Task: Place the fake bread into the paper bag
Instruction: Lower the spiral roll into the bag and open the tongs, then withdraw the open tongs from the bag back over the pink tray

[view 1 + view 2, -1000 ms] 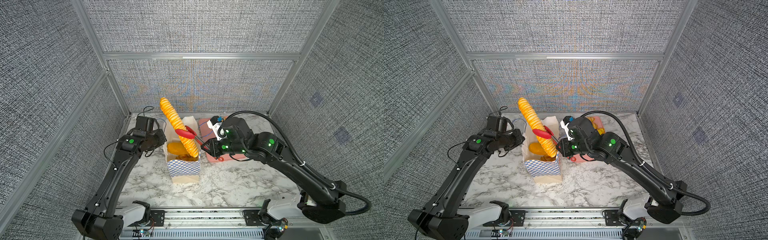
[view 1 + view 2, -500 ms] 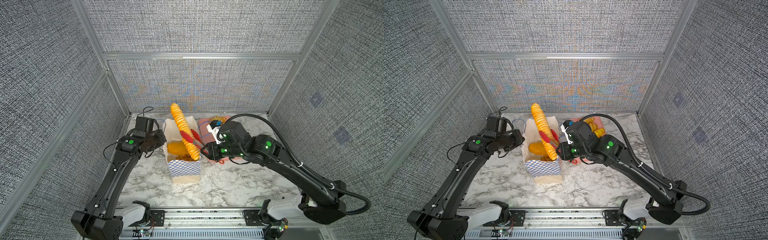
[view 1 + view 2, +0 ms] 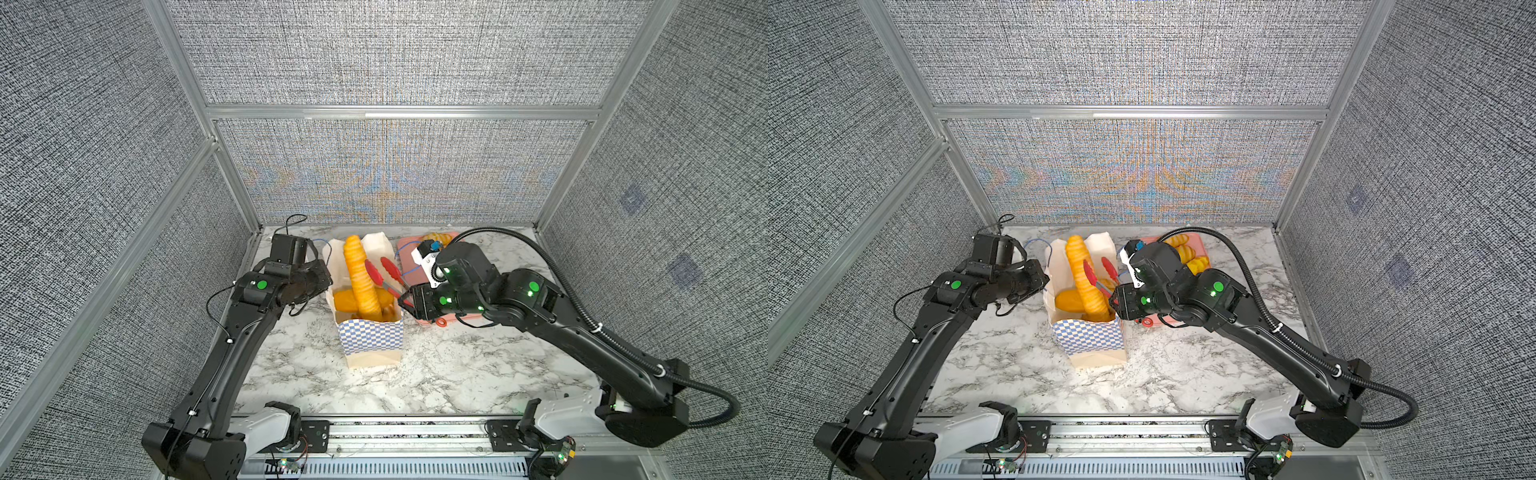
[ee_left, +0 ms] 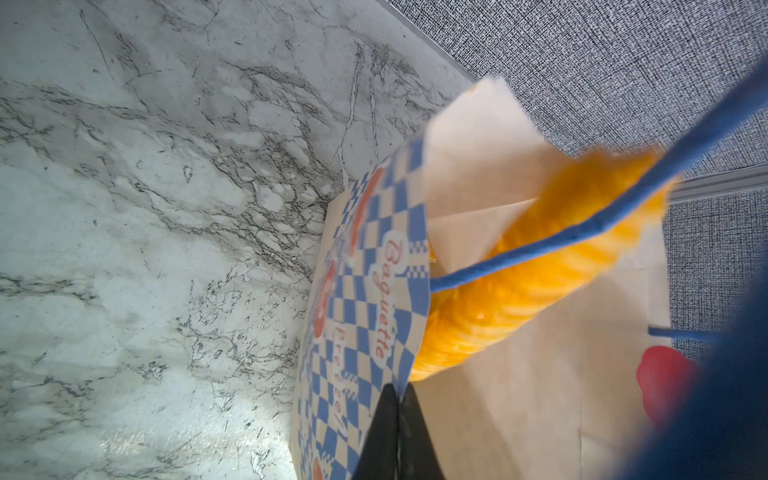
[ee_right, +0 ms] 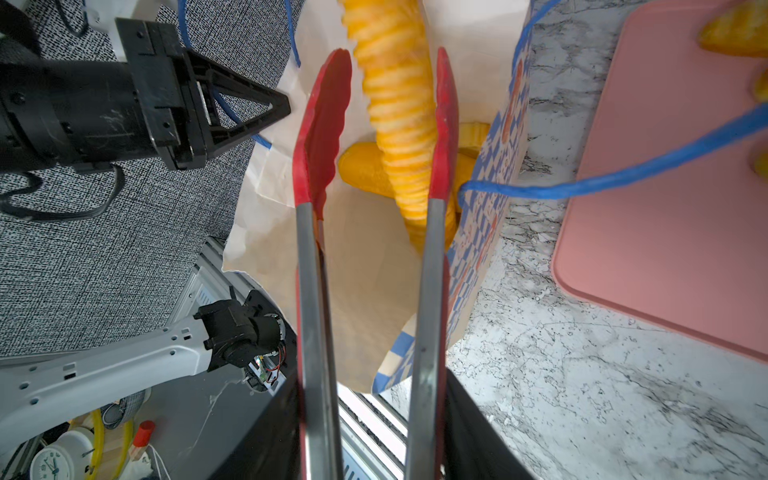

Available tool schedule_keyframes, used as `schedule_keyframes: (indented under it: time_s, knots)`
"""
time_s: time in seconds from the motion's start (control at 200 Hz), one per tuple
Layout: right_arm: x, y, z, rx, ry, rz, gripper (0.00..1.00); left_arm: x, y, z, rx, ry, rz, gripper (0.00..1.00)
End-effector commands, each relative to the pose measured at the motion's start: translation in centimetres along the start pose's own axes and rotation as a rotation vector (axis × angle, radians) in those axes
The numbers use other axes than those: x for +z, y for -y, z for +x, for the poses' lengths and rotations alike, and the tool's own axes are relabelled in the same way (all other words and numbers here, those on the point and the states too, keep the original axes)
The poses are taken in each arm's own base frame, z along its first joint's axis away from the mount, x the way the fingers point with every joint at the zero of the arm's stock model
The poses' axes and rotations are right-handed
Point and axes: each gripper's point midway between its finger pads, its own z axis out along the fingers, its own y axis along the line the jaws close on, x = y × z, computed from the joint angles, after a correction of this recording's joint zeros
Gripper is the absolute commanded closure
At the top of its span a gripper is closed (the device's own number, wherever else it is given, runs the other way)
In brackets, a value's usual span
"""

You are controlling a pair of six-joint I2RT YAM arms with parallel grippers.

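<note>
Red tongs (image 5: pixel 430 270) are open, tips spread either side of the baguette (image 3: pixel 360 278) and not squeezing it; can't tell if either tip touches. The right gripper (image 3: pixel 409 301) clamps the tongs' steel handles. The baguette stands tilted in the paper bag (image 3: pixel 370 340), top end poking out above the rim, with an oval loaf (image 3: pixel 345 301) lying low in the bag beside it. The left gripper (image 4: pixel 397 432) is pinched closed on the bag's rim. The pink tray (image 5: pixel 665 208) sits just beside the bag, with more loaves (image 3: pixel 1185 251) on its far end.
</note>
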Motion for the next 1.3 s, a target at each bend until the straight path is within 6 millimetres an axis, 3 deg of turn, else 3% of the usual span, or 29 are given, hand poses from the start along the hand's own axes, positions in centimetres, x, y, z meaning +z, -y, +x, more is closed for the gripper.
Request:
schedule_keyframes:
  time_s: [0.0, 0.37, 0.655, 0.92, 1.105, 1.295]
  knots:
    - [0.3, -0.4, -0.2, -0.007, 0.005, -0.018, 0.5, 0.0, 0.2, -0.2, -0.002, 0.01, 0.007, 0.93]
    - [-1.5, -1.8, -2.8, -0.04, 0.063, -0.04, 0.52, 0.1, 0.1, -0.3, 0.002, 0.008, 0.0, 0.92]
    - [-4.0, 0.1, -6.5, -0.033, 0.14, 0.015, 0.52, 0.0, 0.2, -0.5, 0.002, 0.014, 0.0, 0.62]
    - [-6.2, 5.0, -8.7, 0.032, 0.184, 0.119, 0.53, -0.2, 0.3, -0.7, 0.012, 0.021, 0.0, 0.47]
    - [-7.3, 9.6, -8.9, 0.122, 0.186, 0.207, 0.53, -0.5, 0.4, -0.8, 0.02, 0.024, -0.002, 0.46]
    - [-7.4, 14.6, -7.8, 0.24, 0.155, 0.295, 0.53, -0.6, 0.3, -0.8, 0.028, 0.019, -0.012, 0.5]
